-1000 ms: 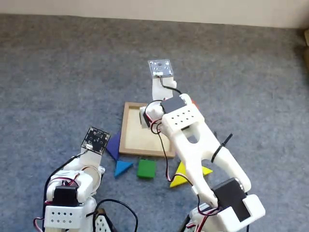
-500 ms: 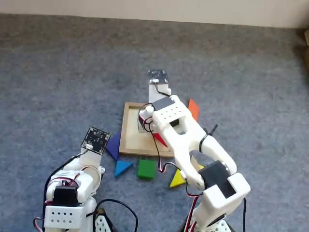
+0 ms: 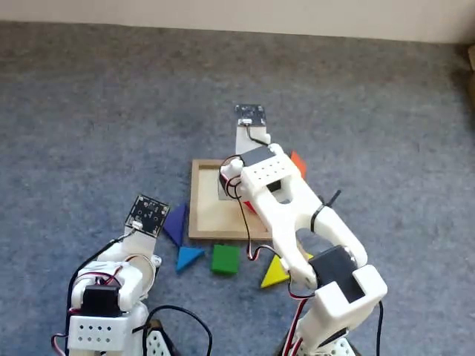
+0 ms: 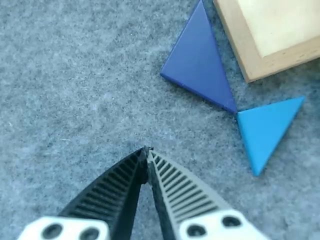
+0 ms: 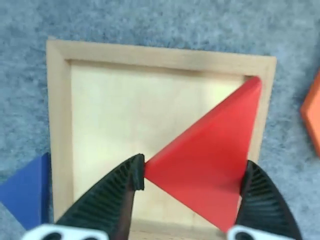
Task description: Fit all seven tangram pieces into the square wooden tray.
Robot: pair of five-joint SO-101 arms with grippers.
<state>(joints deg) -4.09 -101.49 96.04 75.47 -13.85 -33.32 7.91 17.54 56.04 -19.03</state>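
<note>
Clamping the red triangle (image 5: 210, 145) over the wooden tray (image 5: 57, 125), the right gripper (image 5: 194, 170) works while the left gripper (image 4: 147, 155) rests pressed together above the carpet.

Left arm (image 3: 111, 285): we find it folded low by its base | left gripper (image 4: 146, 152): pointing down, fingertips meeting | right arm (image 3: 297, 215): extended forward | right gripper (image 5: 192, 170): pointing down, fingers wide, clamping the red triangle (image 5: 210, 150) between them.

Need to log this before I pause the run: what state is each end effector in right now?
Left end effector: closed, holding nothing.
Right end effector: closed on the red triangle, at the tray.
</note>
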